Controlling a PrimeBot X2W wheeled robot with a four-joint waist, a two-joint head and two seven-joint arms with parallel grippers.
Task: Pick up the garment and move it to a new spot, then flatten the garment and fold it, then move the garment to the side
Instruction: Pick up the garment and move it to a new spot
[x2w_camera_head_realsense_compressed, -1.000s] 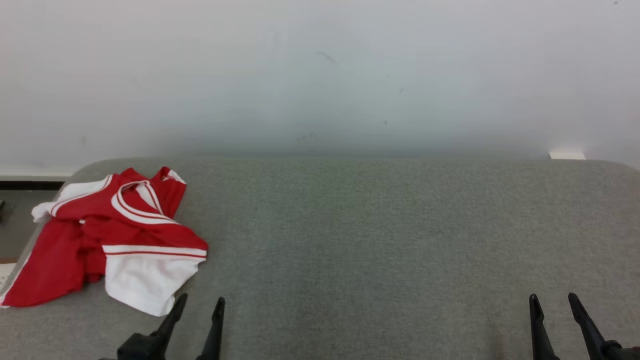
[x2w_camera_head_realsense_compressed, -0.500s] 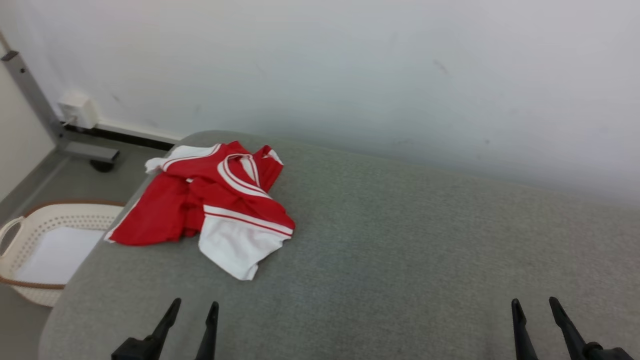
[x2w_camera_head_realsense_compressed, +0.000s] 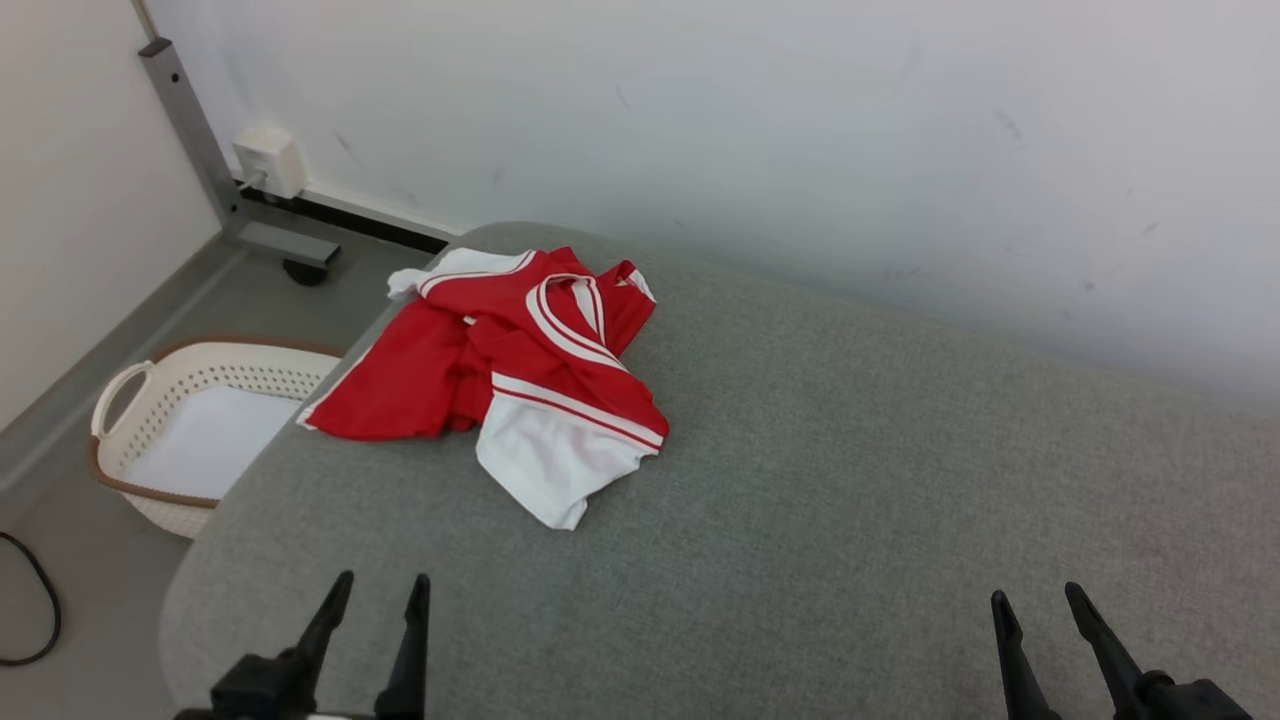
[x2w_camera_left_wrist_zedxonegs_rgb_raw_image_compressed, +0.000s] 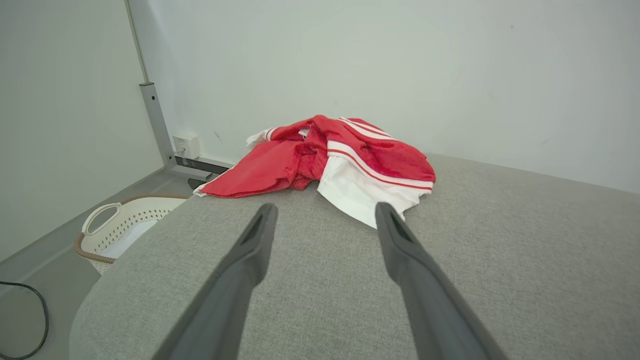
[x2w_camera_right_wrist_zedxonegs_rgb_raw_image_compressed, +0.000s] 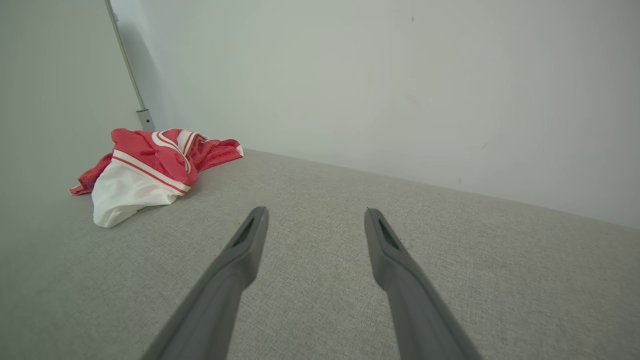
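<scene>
Bright, soft, even light is spreading over the gray counter (x2w_camera_head_realsense_compressed: 850, 480) and pale wall (x2w_camera_head_realsense_compressed: 700, 120), and shadows are falling weak, with a faint shade lying at 3 o'clock of the garment (x2w_camera_right_wrist_zedxonegs_rgb_raw_image_compressed: 145, 170) in the right wrist view. Both wrist views are bowing lines near their edges, the metal post (x2w_camera_left_wrist_zedxonegs_rgb_raw_image_compressed: 157, 125) leaning at 10 o'clock, and the right wrist view is dimming toward 9 o'clock.

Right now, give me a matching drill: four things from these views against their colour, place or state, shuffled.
1 garment
2 basket
3 left tool
4 cable

A black, on the floor
B crumpled on the grey table, far left corner
C open, holding nothing
D cream, on the floor beside the table

Pairs: 1-B, 2-D, 3-C, 4-A
</scene>
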